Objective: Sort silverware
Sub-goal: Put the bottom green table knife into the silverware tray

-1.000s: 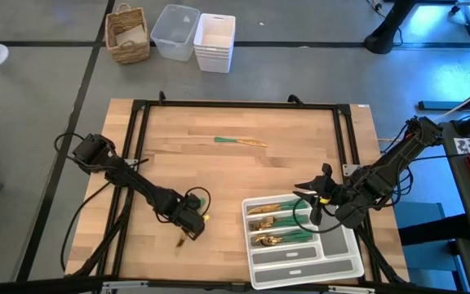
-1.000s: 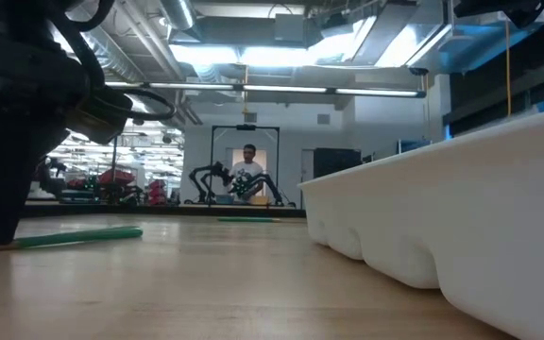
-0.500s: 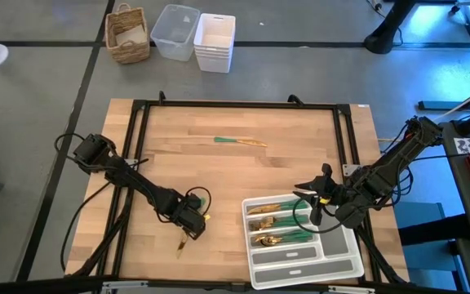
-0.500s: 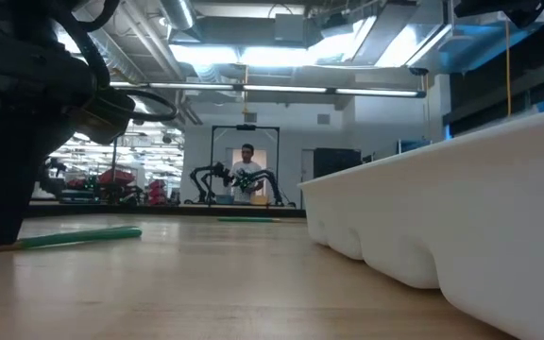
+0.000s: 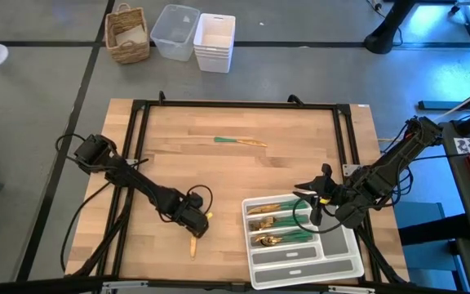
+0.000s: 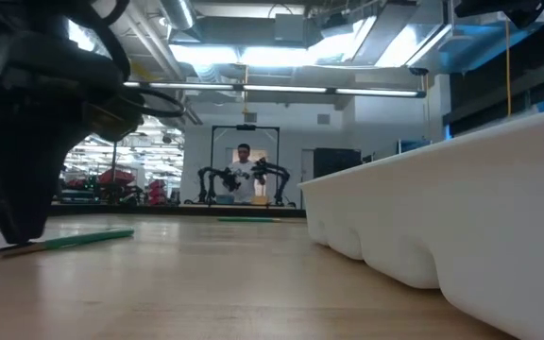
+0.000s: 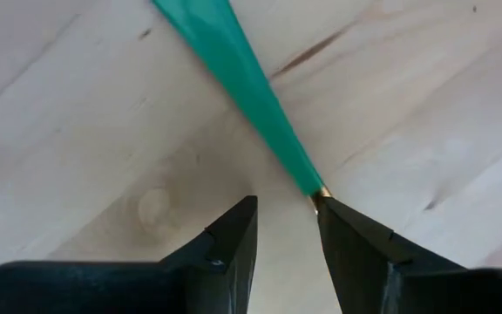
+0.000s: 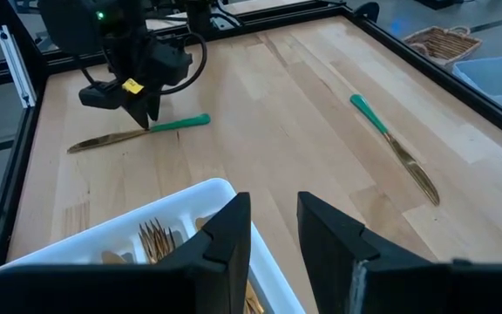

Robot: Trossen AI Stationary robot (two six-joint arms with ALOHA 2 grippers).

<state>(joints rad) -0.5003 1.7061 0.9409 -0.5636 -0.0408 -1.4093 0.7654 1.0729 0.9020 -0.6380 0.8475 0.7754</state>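
One piece of silverware with a green handle and a gold head lies flat on the wood near the table's near edge. My left gripper stands over its neck, pointing down, open with a narrow gap. The right wrist view shows the same piece under that gripper. A second green-and-gold knife lies toward the far edge. More silverware fills compartments of the white tray. My right gripper hovers open over the tray's far end. My left gripper comes from above, pointing down. One fingertip meets the piece at its neck, where the green handle joins the gold. The other finger stands clear beside it. The piece lies flat on the table, its gold head sticking out past the finger.
A black frame rail runs round the table. A wicker basket, a clear bin and a white stack sit beyond the far edge. Bare wood lies between the tray and the far knife. A person stands far behind.
My left gripper has shifted slightly toward the table's right and near edge. The piece under it has turned about on the table: its gold head has swung from pointing near-left to pointing straight at the near edge. The right arm has kept still.
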